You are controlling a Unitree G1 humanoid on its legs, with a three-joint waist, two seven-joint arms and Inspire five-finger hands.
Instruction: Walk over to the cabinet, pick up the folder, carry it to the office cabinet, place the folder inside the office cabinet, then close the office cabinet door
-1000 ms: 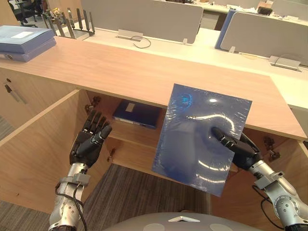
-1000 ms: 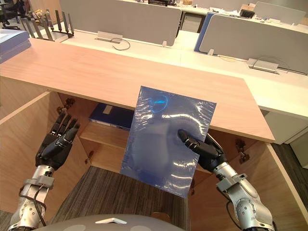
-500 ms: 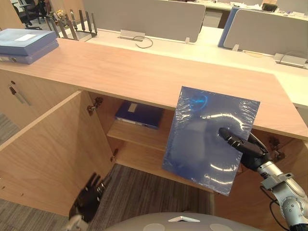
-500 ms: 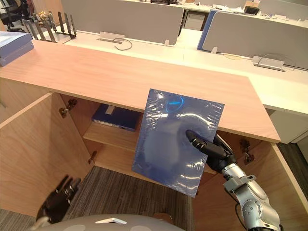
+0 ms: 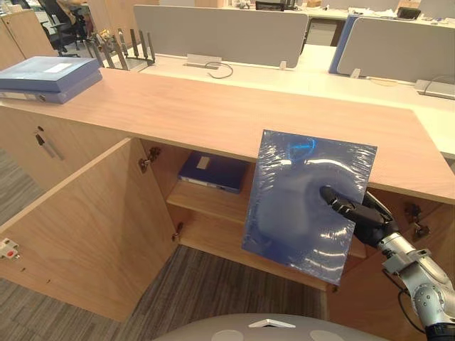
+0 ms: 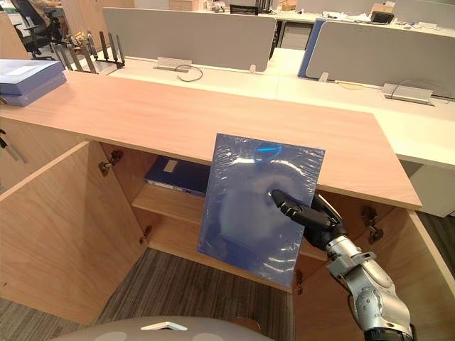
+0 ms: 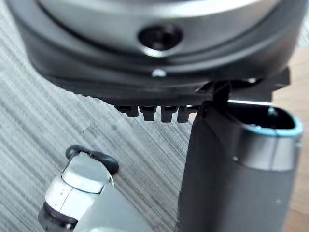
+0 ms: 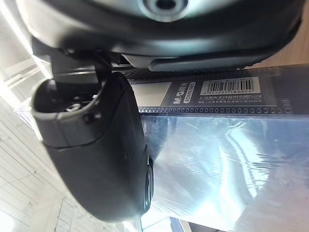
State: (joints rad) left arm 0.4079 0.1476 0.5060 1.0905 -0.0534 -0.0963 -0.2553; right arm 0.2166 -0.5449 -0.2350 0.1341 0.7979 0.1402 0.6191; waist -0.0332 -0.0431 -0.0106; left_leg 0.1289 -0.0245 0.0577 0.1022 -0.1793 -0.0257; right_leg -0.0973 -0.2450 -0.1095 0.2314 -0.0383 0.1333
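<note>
Out front of the open office cabinet [image 5: 213, 106], the right hand [image 5: 368, 219] holds the folder [image 5: 306, 202] up in the air, upright w/ a slight tilt. It's blue, in shiny plastic wrap, and it covers part of the cabinet opening, clear of the shelf [image 5: 206, 204]. The thumb lies across the folder's front face; the other fingers go behind the folder's right edge, so it's a pinch, front vs back. Right wrist view gives the close-up the head cams lack: the dark thumb [image 8: 96, 154] pressed flat on the wrap, plus a pale label strip w/ barcode [image 8: 227, 92] along the folder. Left hand [image 7: 231, 183] hangs low over grey carpet [image 7: 43, 121] in its own wrist view, fingers a short row side by side, loose, nothing in them. Inside the cabinet, a dark blue binder [image 5: 213, 170] lies flat on the shelf, to the folder's left. Left door [image 5: 85, 227] is swung wide open; left eye view picks up a small white latch [image 5: 8, 247] at its outer edge, while right eye view takes in more of the right door [image 6: 419, 284], also open. On the cabinet top, far left, a stack of blue folders [image 5: 46, 74]; behind it a file rack [image 5: 121, 46] and grey desk dividers [image 5: 220, 28].
</note>
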